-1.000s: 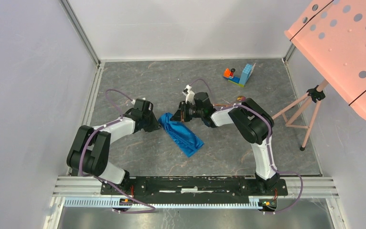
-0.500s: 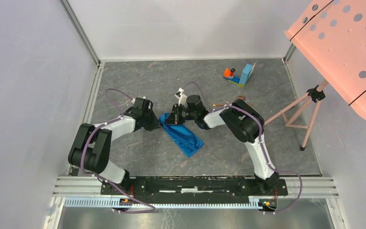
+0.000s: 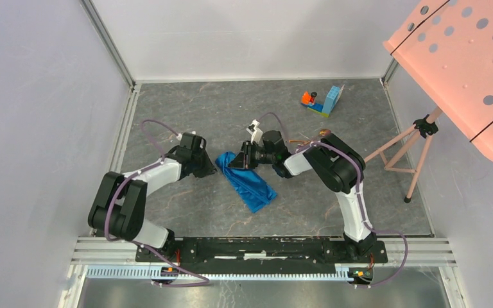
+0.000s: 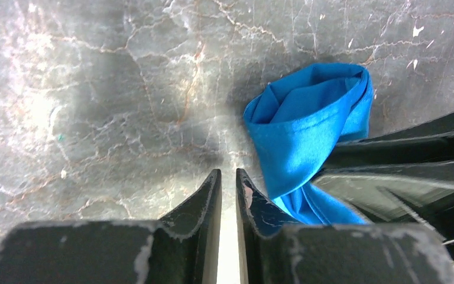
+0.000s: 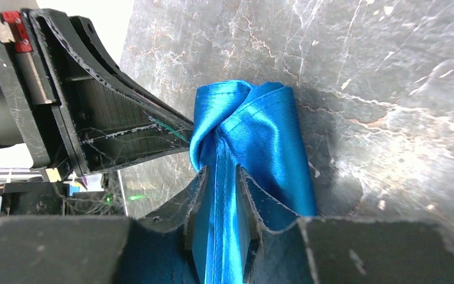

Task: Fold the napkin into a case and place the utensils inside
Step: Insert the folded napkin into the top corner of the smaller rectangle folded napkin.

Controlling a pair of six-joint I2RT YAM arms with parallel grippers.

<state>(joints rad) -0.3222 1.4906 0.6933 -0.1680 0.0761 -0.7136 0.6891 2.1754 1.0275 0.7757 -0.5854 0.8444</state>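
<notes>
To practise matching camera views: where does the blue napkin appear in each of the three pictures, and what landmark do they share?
Top external: napkin lies near the centre of the veined grey table.
Left wrist: napkin right of centre, bunched.
Right wrist: napkin at centre, pinched in the right gripper.
Shared landmark: the veined grey table beneath it.

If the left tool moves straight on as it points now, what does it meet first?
Probably the napkin: its bunched end lies ahead of the left tool, slightly off-centre. Otherwise the table; depth unclear.
</notes>
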